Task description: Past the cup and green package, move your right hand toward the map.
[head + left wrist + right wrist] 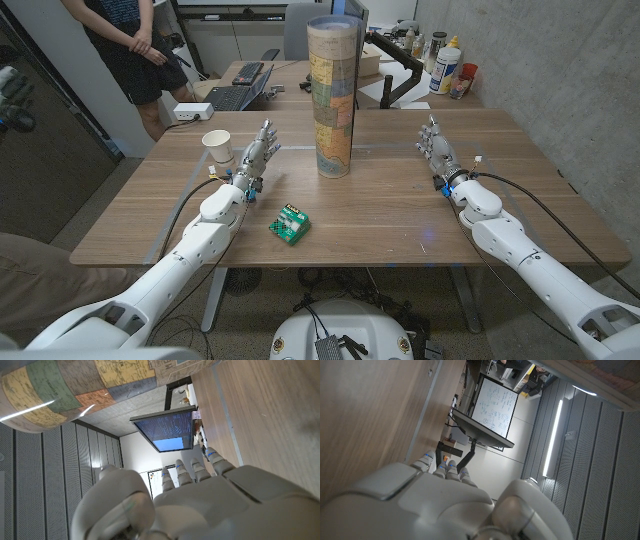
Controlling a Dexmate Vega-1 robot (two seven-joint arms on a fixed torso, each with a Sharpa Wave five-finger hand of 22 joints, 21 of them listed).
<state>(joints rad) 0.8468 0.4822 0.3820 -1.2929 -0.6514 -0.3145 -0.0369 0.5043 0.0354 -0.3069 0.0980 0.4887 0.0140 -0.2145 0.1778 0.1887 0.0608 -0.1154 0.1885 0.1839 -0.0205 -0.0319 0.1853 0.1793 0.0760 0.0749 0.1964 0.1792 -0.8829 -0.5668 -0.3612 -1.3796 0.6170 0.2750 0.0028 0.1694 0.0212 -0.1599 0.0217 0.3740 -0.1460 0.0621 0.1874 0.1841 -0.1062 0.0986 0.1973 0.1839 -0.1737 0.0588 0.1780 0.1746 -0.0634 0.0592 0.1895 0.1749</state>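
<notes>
The map is a tall rolled cylinder printed with coloured regions, standing upright at the table's middle back; its surface also shows in the left wrist view. A white paper cup stands at the left, and a small green package lies near the front middle. My right hand is on the right side of the table, well to the right of the map, fingers extended and holding nothing. Between the cup and the map sits my left hand, fingers apart and empty.
The wooden table has bare room between my right hand and the map. Behind it stands a second desk with a keyboard, bottles and a monitor arm. A person stands at the back left.
</notes>
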